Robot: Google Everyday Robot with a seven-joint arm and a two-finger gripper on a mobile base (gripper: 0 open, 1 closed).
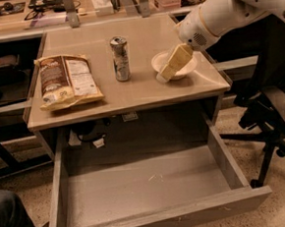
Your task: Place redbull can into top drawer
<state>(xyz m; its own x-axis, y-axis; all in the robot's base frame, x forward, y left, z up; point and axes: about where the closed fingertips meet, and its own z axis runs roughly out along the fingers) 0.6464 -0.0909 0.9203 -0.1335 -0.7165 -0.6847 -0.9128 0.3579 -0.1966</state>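
Note:
The redbull can (pixel 120 58) stands upright on the tan table top (pixel 136 94), near the middle. The top drawer (pixel 148 189) is pulled fully open below the table, its pale bottom bare. My gripper (pixel 163 76) hangs from the white arm at the upper right. It sits over the near edge of the white bowl (pixel 188 66), to the right of the can and apart from it. It holds nothing that I can see.
A brown chip bag (pixel 66 81) lies on the table's left part. A black office chair (pixel 271 120) stands to the right of the drawer. A shelf with clutter runs along the back. A dark object (pixel 8 219) is at the lower left.

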